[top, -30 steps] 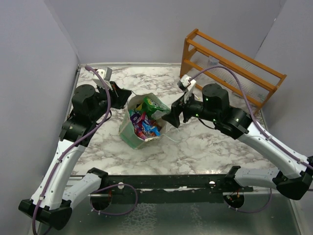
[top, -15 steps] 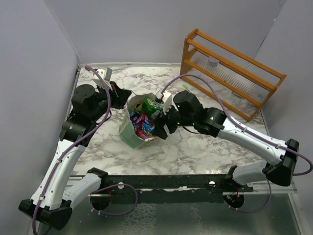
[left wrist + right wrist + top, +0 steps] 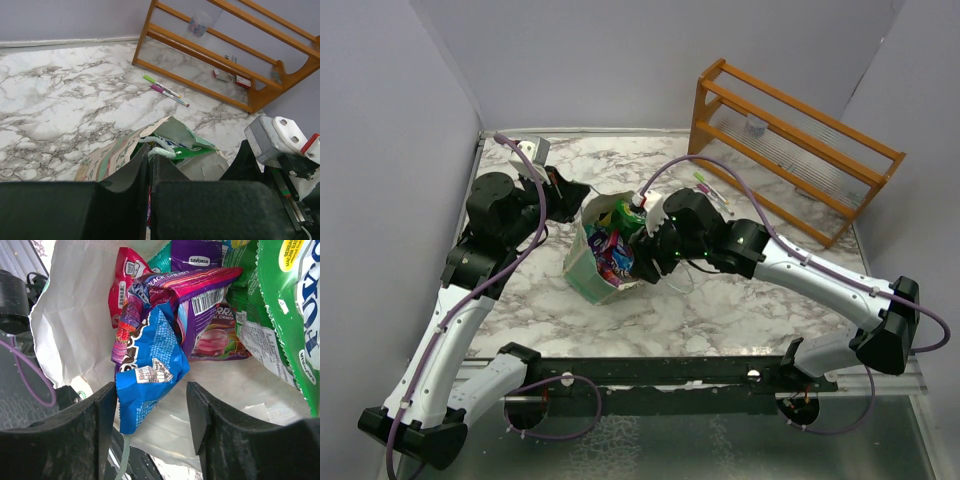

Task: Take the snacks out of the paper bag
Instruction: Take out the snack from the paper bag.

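The pale green paper bag [image 3: 582, 268] stands upright on the marble table, its mouth facing up. My left gripper [image 3: 574, 203] is shut on the bag's rim and white cord handle [image 3: 161, 146] and holds the mouth open. My right gripper [image 3: 640, 254] is open, its fingers inside the bag mouth. In the right wrist view a blue packet [image 3: 150, 375] lies between the open jaws [image 3: 152, 402], touching the left finger. Behind it are a purple candy packet [image 3: 205, 310], a red packet [image 3: 125, 282] and a large green packet [image 3: 292, 310]. The green packet also shows in the left wrist view [image 3: 187, 150].
An orange wooden rack [image 3: 800, 140] stands at the back right. Two thin pens [image 3: 165, 91] lie on the table in front of it. Grey walls close in the left and back sides. The bag's cream inner wall [image 3: 75, 315] surrounds my right fingers.
My right arm has swung left and pushed its open gripper into the bag mouth, around the blue packet. The left arm and the bag have stayed put.
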Tool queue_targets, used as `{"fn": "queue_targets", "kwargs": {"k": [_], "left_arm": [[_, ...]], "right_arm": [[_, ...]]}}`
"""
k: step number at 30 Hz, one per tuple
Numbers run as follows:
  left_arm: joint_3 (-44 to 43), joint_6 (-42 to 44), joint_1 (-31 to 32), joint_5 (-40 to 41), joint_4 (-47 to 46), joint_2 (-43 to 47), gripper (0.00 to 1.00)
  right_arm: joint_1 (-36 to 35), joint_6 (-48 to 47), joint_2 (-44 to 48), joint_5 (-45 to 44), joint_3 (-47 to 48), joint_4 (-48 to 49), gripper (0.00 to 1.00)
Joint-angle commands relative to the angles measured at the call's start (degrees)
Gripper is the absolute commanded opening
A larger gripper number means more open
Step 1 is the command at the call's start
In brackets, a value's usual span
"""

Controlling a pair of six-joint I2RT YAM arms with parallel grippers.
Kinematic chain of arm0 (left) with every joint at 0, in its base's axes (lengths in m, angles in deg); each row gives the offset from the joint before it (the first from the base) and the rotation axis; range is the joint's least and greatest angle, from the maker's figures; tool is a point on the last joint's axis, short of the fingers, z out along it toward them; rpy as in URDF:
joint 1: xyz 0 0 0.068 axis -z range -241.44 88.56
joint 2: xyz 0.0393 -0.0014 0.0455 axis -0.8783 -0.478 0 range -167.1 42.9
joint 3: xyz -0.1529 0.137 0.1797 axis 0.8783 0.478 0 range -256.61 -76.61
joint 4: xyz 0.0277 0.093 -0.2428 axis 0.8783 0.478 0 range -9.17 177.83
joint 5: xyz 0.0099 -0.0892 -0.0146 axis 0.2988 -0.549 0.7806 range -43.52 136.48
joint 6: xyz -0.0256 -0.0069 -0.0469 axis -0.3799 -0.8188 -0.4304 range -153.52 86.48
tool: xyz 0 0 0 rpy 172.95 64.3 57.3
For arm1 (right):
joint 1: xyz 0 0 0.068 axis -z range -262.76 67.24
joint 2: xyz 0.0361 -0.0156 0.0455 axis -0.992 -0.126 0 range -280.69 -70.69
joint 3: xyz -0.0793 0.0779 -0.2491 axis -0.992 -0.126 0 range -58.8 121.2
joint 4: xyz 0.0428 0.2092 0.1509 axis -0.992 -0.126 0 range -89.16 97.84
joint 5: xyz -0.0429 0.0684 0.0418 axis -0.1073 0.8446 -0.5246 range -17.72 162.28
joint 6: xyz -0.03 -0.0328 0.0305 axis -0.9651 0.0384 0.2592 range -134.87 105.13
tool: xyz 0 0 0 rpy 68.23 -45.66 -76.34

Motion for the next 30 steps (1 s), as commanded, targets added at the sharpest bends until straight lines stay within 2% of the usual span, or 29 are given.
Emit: {"fn": "queue_targets", "kwargs": {"k": [1,11,17,27,30], "left_arm": [[-1.0,-0.5,0.0,-1.9,-6.3,1.3,0.0],[-1.1,0.0,-0.1,-1.3,-5.7,1.4,0.0],[-1.0,0.2,0.0,-1.1,-5.5,1.5,0.0],[-1.0,0.1,-0.1,-1.2,-5.5,1.5,0.0],[-1.0,0.1,-0.1,-1.3,-5.4,1.5,0.0]], "right_arm": [[-0.4,0.6,-0.9,0.8,0.5,1.7,0.55],[-0.4,0.6,-1.6,4.0,-1.1,1.7,0.41],[-0.4,0.5,-0.2,4.7,-1.1,2.5,0.21],[-0.4,0.5,4.8,2.8,-1.4,6.8,0.04],[-0.4,0.5,6.5,0.9,-1.9,8.4,0.01]]}}
